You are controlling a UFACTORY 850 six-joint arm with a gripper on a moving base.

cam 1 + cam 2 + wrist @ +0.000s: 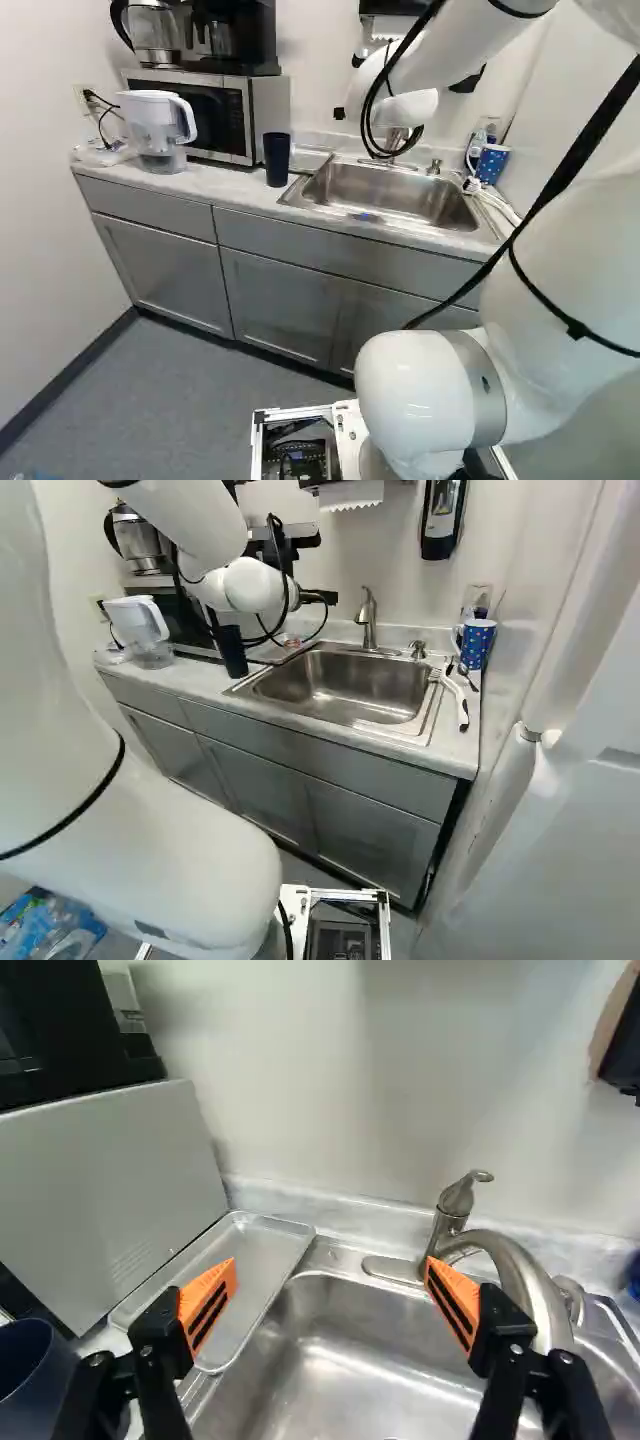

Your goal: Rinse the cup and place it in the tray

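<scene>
In the right base view part of my gripper (319, 597) shows black beside the white wrist, above the sink's back edge. The wrist view has the gripper (330, 1285) open, with nothing held between its orange pads. A dark blue cup (277, 158) stands upright on the counter left of the sink; in the wrist view this cup (32, 1370) is beside the gripper, partly cut off. The shallow metal tray (262, 1250) lies between microwave and sink, one finger overlapping it from this view. The faucet (520, 1275) rises behind the other finger. No water flow is visible.
The sink (340, 685) is set into the counter. A microwave (225, 110) with coffee makers on top and a white pitcher (158, 128) stand to its left. A spotted blue mug (477, 642) and a white-handled brush (456, 692) are at its right; a soap dispenser (441, 518) hangs above.
</scene>
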